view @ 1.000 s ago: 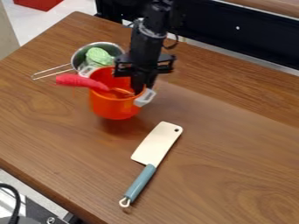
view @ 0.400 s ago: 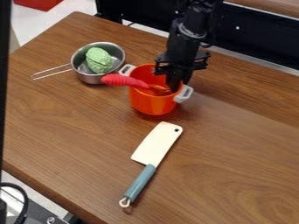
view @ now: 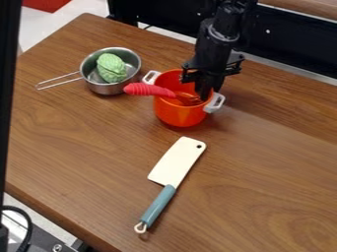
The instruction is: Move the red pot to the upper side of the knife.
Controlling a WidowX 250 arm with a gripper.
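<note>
My gripper (view: pixel 205 93) hangs down at the right side of the red pot, shut on its rim close to the right white handle. The orange-red pot (view: pixel 179 113) stands upright just beyond the blade end of the knife, holding a utensil whose pink-red handle (view: pixel 149 89) leans out over the left rim. Nearer the camera lies the knife (view: pixel 176 161), a cleaver with a cream blade and a blue-grey handle pointing down and slightly left.
Left of the pot, a metal pan (view: pixel 105 88) holds a green vegetable-like object (view: pixel 111 68), its wire handle pointing left. The wooden table (view: pixel 263 172) has its far edge along a black panel. A dark vertical bar runs down the view's left edge.
The gripper and the red pot have moved together to the right, away from the metal pan, and the pot sits above the knife's blade. A dark bar has come in at the left edge.
</note>
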